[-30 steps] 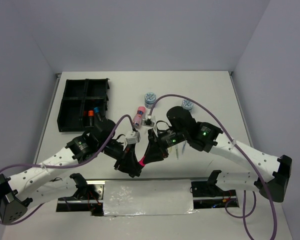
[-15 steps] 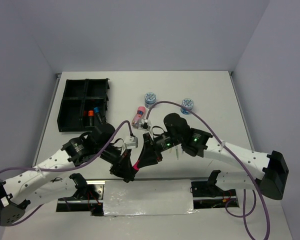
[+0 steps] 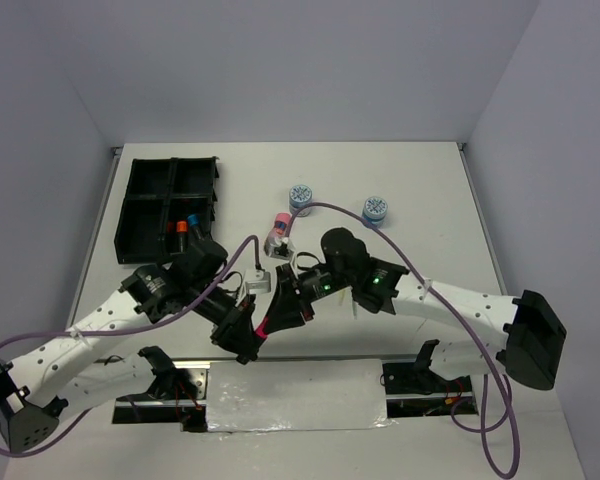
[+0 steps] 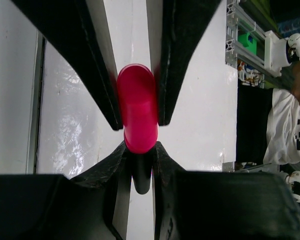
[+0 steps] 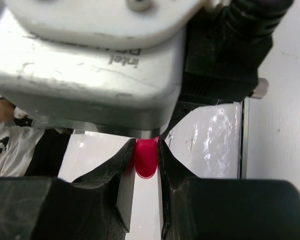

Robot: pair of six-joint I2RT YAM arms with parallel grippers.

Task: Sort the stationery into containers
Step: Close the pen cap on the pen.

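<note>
Magenta-capped marker (image 3: 263, 328) is pinched at both ends, high over the 6 o'clock edge of the desk (image 3: 420, 180).

In the top view its long axis runs from 7 to 1 o'clock. The left jaws are closed on the black barrel at the 7 o'clock end, and the right jaws are closed on the magenta cap (image 4: 137, 117) at the 1 o'clock end, so the two pairs meet almost tip to tip. The black organiser tray (image 3: 145, 180) lies well apart, at 10 o'clock from the marker, with two short capped markers (image 3: 185, 225) lying in its 5 o'clock compartment. The left arm (image 3: 110, 320) is the nearer to the tray. The coming move likely turns on the right jaws releasing and backing off toward 1 o'clock, leaving the left to carry the marker.
</note>
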